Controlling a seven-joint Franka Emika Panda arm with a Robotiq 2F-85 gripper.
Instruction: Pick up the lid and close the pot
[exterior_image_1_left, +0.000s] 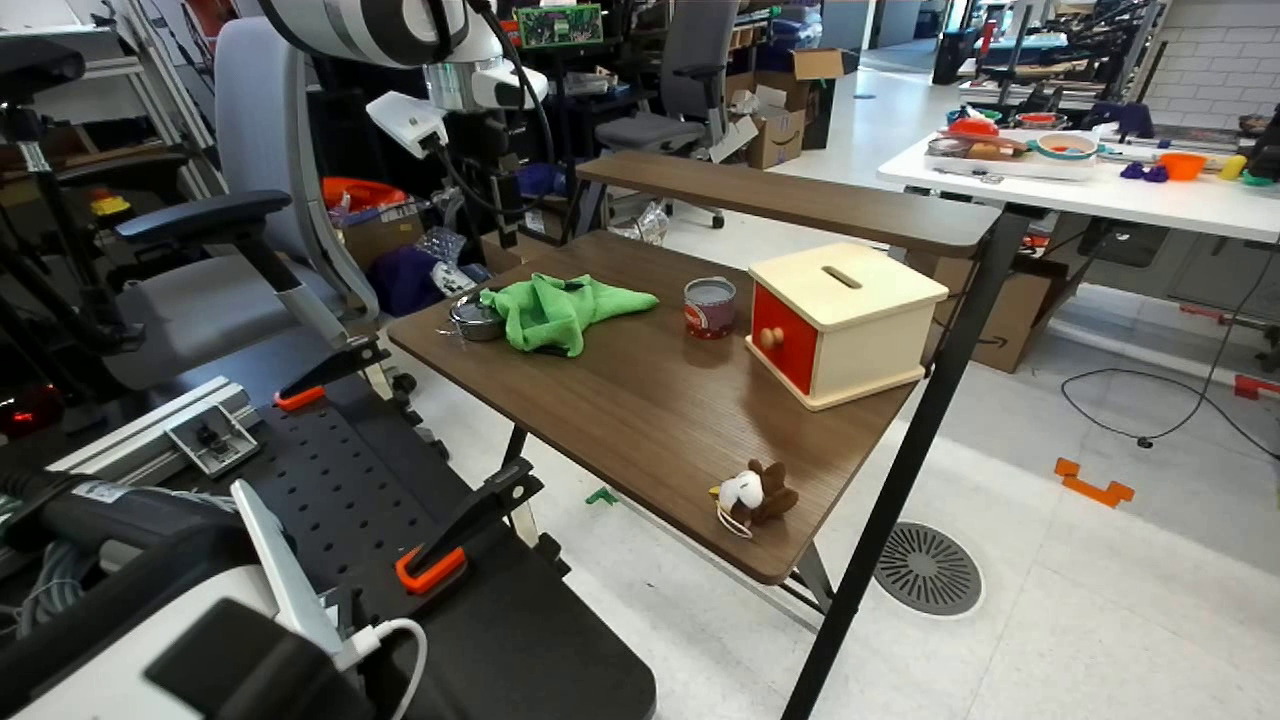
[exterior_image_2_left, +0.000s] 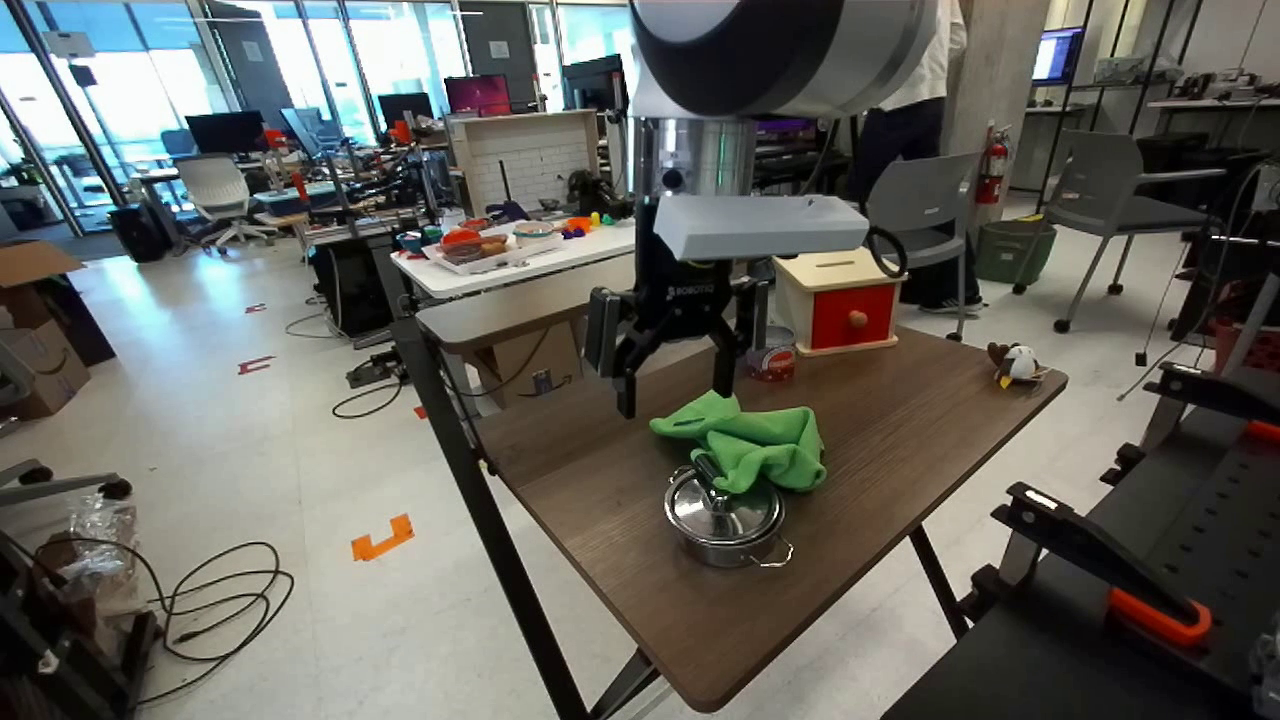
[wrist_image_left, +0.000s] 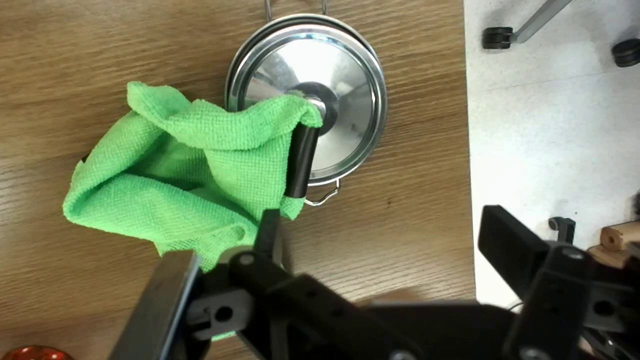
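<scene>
Hanging over the table (exterior_image_2_left: 880, 465), the arm (exterior_image_2_left: 770, 60), its downward-pointing gripper (exterior_image_2_left: 675, 390) with jaws spread wide.

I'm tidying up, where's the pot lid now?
The lid rests on the pot, top centre in the wrist view, a green cloth covering its lower left.

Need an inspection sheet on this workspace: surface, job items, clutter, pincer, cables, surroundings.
Surface: brown table, wood grain; spills, nothing seen.
Lid: on the pot, partly under the cloth; full seating can't be confirmed.
Pot: upright, near a table edge.
Clutter: cloth; black strip over the lid, identity unclear; can, box and toy also on the table.
Pincer: open, holding nothing, above the table.
Cables: black cable loose on the floor.
Surroundings: chair beside the table; person standing beyond the box, head not visible.
</scene>
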